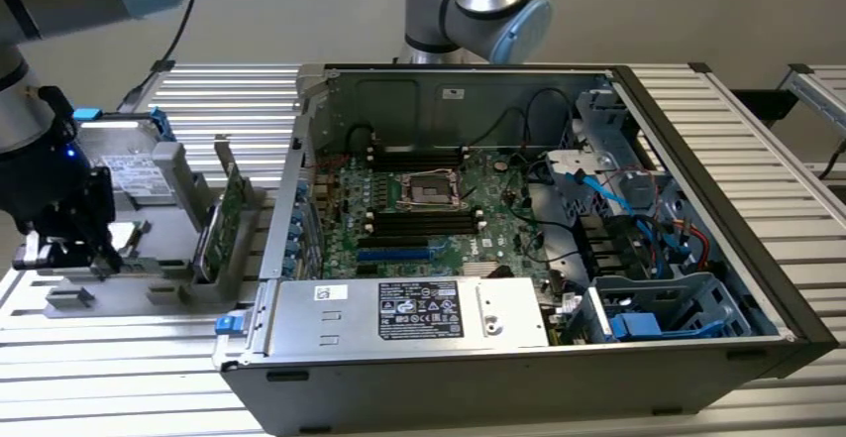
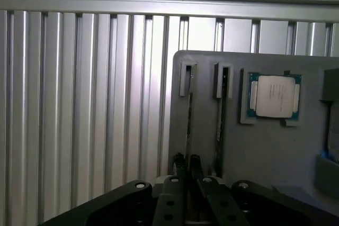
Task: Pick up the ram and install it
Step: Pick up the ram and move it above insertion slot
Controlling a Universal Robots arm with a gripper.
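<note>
One arm reaches down at the exterior view's left, and its gripper [image 1: 66, 252] hangs over one grey holder [image 1: 158, 259] on the ribbed tabletop [image 1: 119, 353]. In the wrist view the jaws stand drawn close, pinching the thin top edge of the ram [image 2: 189, 125], which stands on edge in one of the holder's two slots. The other slot [image 2: 222, 80] just beside it shows a second thin greenish edge. One processor chip [image 2: 274, 96] lies flat in a recess near the slots. One hard drive [image 1: 133, 174] and one upright green card [image 1: 228, 217] also sit on the holder. Past the holder's edge lies bare tabletop. One computer case [image 1: 529, 378] lies open-topped, its walls ringing the motherboard [image 1: 423, 209].
</note>
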